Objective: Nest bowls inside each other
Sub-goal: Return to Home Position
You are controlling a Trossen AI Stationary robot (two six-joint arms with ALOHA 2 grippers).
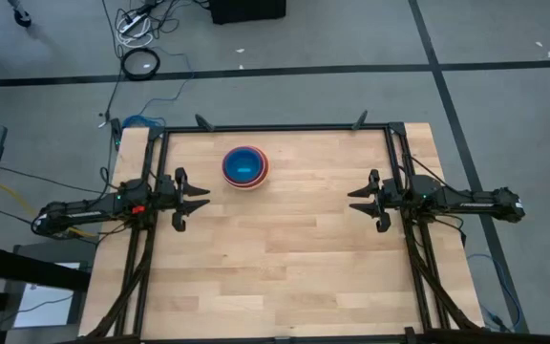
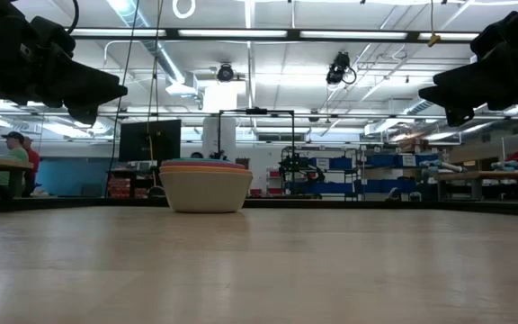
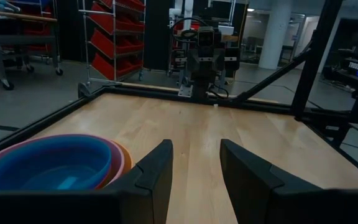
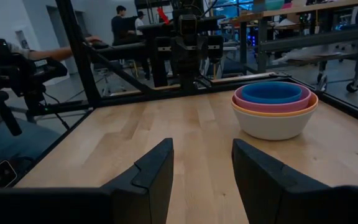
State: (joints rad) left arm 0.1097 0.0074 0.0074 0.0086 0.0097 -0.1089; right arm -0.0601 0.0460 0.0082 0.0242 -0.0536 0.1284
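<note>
The bowls (image 1: 245,167) stand as one nested stack on the wooden table, toward its far edge and left of centre. A blue bowl (image 4: 271,92) lies innermost, with pink and orange rims around it and a grey-white bowl (image 2: 205,190) outermost, whose base rests on the table. My left gripper (image 1: 203,198) hovers open at the table's left side, nearer than the stack, pointing level toward the right. My right gripper (image 1: 354,199) hovers open at the right side, pointing level toward the left. Nothing is between either pair of fingers (image 3: 157,171) (image 4: 157,171).
A black frame (image 1: 275,128) runs along the table's far, left and right edges. The bare wood (image 1: 285,258) between the arms and toward the near edge is open. People show in the room beyond (image 4: 122,22), off the table.
</note>
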